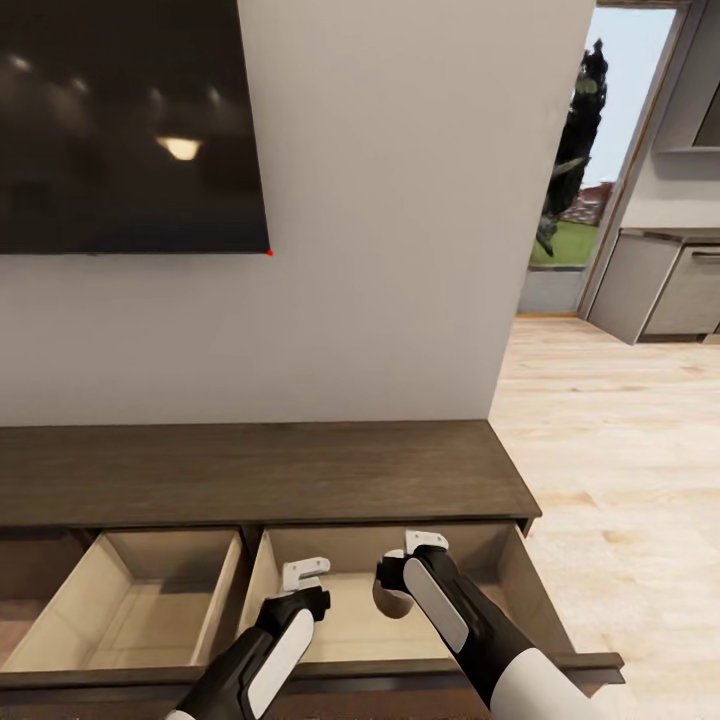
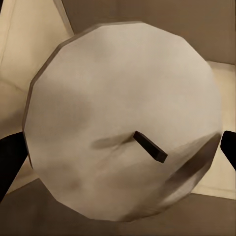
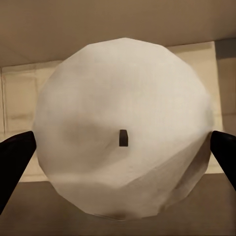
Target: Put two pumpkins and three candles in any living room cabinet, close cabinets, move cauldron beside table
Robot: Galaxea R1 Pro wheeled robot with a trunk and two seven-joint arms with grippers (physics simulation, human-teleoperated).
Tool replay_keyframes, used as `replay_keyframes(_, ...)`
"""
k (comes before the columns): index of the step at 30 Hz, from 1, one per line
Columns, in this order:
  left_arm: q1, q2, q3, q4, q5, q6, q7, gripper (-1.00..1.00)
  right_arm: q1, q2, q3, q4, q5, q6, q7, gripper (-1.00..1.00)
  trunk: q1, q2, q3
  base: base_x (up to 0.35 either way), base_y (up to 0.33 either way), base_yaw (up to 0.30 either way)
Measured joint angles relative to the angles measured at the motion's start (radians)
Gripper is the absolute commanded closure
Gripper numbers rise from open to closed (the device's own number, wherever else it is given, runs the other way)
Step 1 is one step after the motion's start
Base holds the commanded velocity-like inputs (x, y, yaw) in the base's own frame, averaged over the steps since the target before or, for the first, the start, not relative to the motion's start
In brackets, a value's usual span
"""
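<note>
The left gripper [image 2: 120, 147] is clamped on a pale grey, stubby round candle [image 2: 123, 118], its dark fingers [image 2: 10, 157] pressing the candle's sides; the flat top with a short dark wick faces the left wrist camera. From the head view this left gripper [image 1: 305, 578] hangs over the right-hand open drawer [image 1: 510, 570], near that drawer's left wall.

The right gripper [image 3: 123, 152] likewise grips a second pale grey round candle [image 3: 123, 128] between its dark fingers [image 3: 14, 157], the wick end facing the right wrist camera (a small dark stub at the centre). In the head view the right gripper [image 1: 412, 560] sits over the same drawer, just beside the left one, and a sliver of its candle [image 1: 385, 598] shows under the wrist.

Both drawers belong to the long, low, dark brown wooden cabinet [image 1: 260, 470], pulled out with pale wood interiors; the left-hand drawer [image 1: 130, 600] stands open too. Above hangs a black wall-mounted TV [image 1: 130, 120] on the pale grey wall [image 1: 400, 250], and light wood plank floor [image 1: 620, 450] runs off to the right.
</note>
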Motion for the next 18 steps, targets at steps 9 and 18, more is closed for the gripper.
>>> replay_keyframes(9, 0.000, 0.001, -0.005, 0.000, -0.002, -0.002, 0.000, 1.00, 0.000, 0.000, 0.000, 0.000, 0.001, -0.001, 0.000, 1.00, 0.019, -0.035, -0.016, 0.000, 0.000, 0.000)
replay_keyframes(18, 0.000, 0.002, -0.005, 0.000, -0.002, -0.002, 0.000, 1.00, 0.000, 0.000, 0.000, 0.000, 0.002, -0.001, 0.000, 1.00, 0.019, -0.035, -0.016, 0.116, 0.008, 0.000)
